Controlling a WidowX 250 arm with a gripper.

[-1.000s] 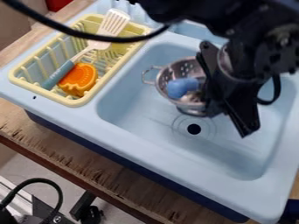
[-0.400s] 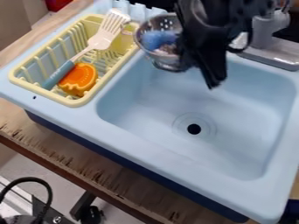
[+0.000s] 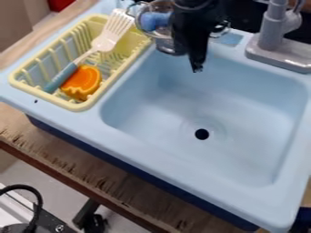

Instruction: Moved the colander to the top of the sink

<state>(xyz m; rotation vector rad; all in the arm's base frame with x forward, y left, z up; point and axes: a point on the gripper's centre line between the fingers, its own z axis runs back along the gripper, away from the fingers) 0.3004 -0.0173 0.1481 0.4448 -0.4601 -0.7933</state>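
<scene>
Sink [image 3: 182, 168] is lt. blue, drain [image 3: 202, 134] blk.; rack [image 3: 23, 85] pale yel., slatted; spatula [image 3: 104, 42] is wht. w/ gray-blue handle [image 3: 61, 78]; toy [image 3: 82, 83] orng.; colander [image 3: 168, 47] silver, item [image 3: 153, 20] in it blue; gripper [image 3: 196, 63] blk.; faucet [image 3: 271, 34] gray; counter [image 3: 79, 166] brn. wood grain.

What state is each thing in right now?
Colander: at the sink's back edge, blue item inside
End effector: pointing down at the colander's side
Rack: holding spatula and orange piece
Spatula: lying slantwise
Orange piece: beside spatula handle
Faucet: upright
Drain: uncovered
</scene>
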